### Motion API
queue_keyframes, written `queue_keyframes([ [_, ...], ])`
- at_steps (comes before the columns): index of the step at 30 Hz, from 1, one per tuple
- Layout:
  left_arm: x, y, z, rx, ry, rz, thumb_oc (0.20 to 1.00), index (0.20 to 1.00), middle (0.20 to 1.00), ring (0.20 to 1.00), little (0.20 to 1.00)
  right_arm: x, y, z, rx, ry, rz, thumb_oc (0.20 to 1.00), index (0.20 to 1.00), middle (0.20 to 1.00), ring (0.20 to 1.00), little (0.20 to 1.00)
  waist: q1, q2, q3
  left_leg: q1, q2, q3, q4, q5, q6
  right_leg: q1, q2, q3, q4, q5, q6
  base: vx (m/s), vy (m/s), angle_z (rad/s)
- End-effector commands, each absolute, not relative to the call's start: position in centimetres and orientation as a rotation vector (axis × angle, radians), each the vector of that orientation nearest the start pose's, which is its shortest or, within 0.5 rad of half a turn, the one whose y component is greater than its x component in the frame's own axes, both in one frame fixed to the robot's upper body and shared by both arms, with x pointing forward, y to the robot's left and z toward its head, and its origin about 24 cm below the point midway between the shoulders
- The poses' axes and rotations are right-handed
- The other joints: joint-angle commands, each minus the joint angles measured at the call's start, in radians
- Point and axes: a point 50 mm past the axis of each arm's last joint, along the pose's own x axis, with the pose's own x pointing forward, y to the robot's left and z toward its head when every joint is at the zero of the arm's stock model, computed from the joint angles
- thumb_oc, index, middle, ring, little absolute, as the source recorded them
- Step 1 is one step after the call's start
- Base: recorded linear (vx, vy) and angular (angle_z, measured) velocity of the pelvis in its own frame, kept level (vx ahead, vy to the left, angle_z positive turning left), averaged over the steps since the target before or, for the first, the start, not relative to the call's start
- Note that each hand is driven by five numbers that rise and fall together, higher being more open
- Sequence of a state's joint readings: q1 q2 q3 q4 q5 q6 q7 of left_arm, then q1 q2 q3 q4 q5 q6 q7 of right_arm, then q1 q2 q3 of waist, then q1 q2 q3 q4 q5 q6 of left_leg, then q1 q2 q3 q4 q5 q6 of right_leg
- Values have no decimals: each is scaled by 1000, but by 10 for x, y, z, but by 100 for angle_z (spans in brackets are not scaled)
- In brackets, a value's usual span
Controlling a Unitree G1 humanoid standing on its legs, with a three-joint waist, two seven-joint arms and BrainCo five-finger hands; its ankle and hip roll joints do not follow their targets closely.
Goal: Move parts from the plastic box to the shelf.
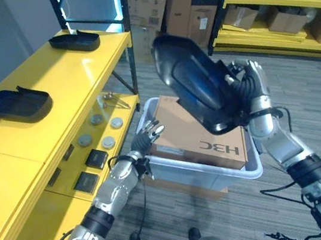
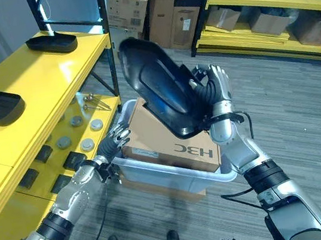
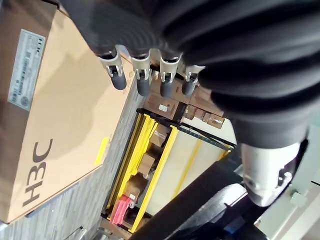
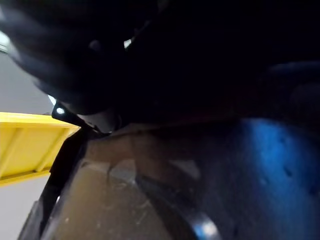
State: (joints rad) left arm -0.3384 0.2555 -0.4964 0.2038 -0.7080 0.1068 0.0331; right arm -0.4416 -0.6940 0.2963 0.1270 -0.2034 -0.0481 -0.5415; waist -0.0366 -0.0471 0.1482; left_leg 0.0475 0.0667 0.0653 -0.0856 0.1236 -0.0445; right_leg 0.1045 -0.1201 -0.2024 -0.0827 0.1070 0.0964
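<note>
Now the right hand holds a large black shell part up in the air above the cardboard box in the plastic box, fingers curled round its edge. The left hand moves open over the bin's left rim. Carrying seems under way; next the part must swing left to the yellow shelf, clear of the two black parts already there.

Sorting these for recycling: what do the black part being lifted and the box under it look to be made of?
The black part in the right robot hand looks like moulded plastic, with a smooth bluish sheen. The box looks like matte brown cardboard with a paper label. It sits in a pale translucent plastic bin.
</note>
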Motion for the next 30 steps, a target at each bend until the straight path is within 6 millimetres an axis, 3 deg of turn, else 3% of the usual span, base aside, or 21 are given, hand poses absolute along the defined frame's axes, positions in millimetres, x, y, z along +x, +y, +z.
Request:
queue_keyframes([
  [1, 297, 51, 82, -321, 98, -597, 1000, 1000, 1000, 1000, 1000, 322, -190, 212, -844, -757, -262, 200, 200, 200, 200, 200, 34, 2, -11, 79, 46, 58, 31, -110, -11, 32, -26, -27, 42, -70, 16, 0, 0, 0],
  [15, 294, 45, 114, -421, 0, -647, 1000, 1000, 1000, 1000, 1000, 313, -145, 212, -812, -820, -12, 200, 200, 200, 200, 200, 31, 17, -16, 101, 46, 50, 20, -112, -16, 52, -22, -25, 35, -76, 14, 16, 10, 1],
  [27, 304, 56, 127, -424, -105, -484, 1000, 1000, 1000, 1000, 1000, 288, -101, 219, -484, -837, 277, 200, 200, 200, 200, 200, 25, 17, -19, 101, 41, 53, 13, -113, -15, 49, -20, -20, 30, -76, 18, 5, 8, 0],
  [28, 304, 57, 127, -424, -107, -482, 953, 953, 953, 953, 953, 288, -101, 219, -484, -836, 280, 200, 200, 200, 200, 200, 25, 17, -20, 101, 41, 53, 13, -113, -15, 49, -21, -20, 30, -76, 18, 0, 0, 0],
  [29, 305, 57, 129, -424, -120, -479, 495, 495, 495, 495, 495, 286, -98, 216, -452, -825, 296, 200, 200, 200, 200, 200, 25, 16, -21, 100, 41, 53, 12, -113, -15, 49, -20, -20, 30, -76, 17, 0, 0, 0],
  [30, 305, 58, 131, -421, -143, -480, 200, 200, 200, 200, 200, 282, -94, 211, -415, -802, 321, 200, 200, 200, 200, 200, 24, 16, -22, 101, 39, 54, 11, -113, -13, 49, -21, -20, 30, -76, 17, 0, 0, 0],
])
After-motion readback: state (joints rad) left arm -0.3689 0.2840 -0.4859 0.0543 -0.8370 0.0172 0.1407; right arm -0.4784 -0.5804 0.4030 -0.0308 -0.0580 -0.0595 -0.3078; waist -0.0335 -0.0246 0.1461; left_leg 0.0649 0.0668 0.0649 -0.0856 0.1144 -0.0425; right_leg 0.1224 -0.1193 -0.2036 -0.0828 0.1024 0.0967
